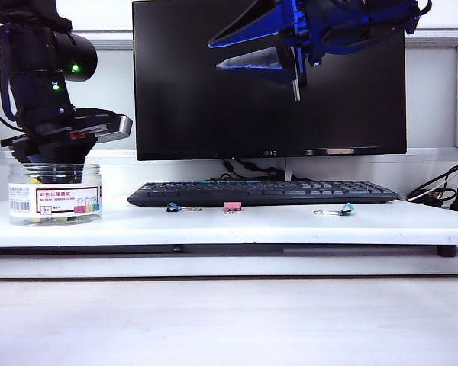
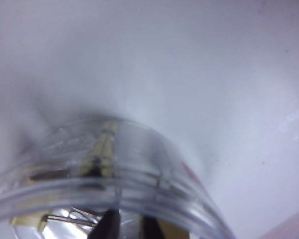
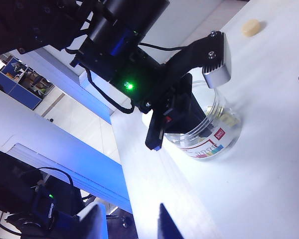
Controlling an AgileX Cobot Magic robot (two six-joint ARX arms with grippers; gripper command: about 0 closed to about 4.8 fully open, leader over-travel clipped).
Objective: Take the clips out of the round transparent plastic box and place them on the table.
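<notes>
Two dark fingertips (image 2: 109, 226) of our left gripper (image 2: 127, 229) stood inside the jar's (image 1: 55, 194) mouth with a narrow gap between them; we could not tell whether they pinched anything. Just beside them in the left wrist view lay a yellow clip (image 2: 27, 224) with silver wire handles, and more yellow showed through the clear wall. The jar sat at the far left of the white table (image 1: 290, 225), label toward the exterior camera, with our left arm reaching straight down into it.

Further right, in front of the keyboard (image 1: 263, 193), three other clips lay well apart on the table: a blue one (image 1: 173, 207), a pink one (image 1: 232, 207) and a teal one (image 1: 345, 209). Our right gripper (image 1: 290, 65) hung high before the monitor (image 1: 269, 76), its fingers (image 3: 167, 224) parted and holding nothing.

We judged the step to be the grasp of a yellow clip inside the jar. Next we would need a firm pinch, then a straight lift clear of the rim, so the jar is not dragged, and a set-down on bare table.
</notes>
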